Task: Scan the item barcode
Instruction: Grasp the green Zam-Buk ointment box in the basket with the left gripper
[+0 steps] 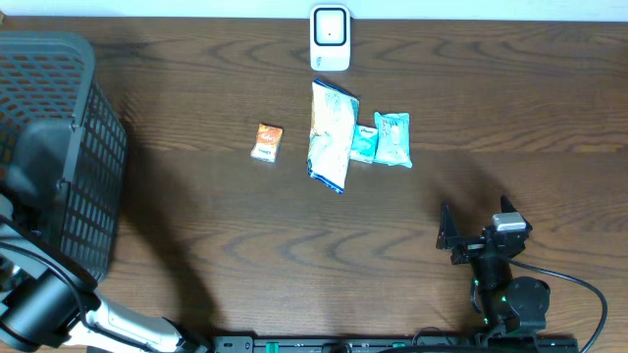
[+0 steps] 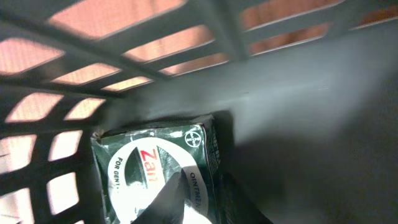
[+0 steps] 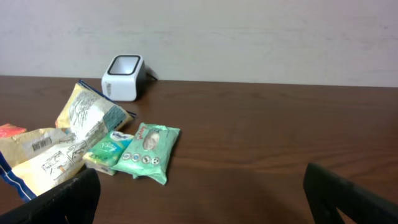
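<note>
Four packets lie on the table (image 1: 196, 245) near the scanner (image 1: 330, 37): an orange sachet (image 1: 266, 141), a big white bag (image 1: 331, 134), a small teal pack (image 1: 364, 144) and a green wipes pack (image 1: 392, 139). Your left claw (image 2: 199, 202) is down inside the black basket (image 1: 88, 167), fingers close together at the right edge of a dark green ointment packet (image 2: 155, 155) by the mesh wall; you cannot tell whether they grip it. Your right claw (image 3: 202, 199) hangs released, spread wide, over the table's near side.
</note>
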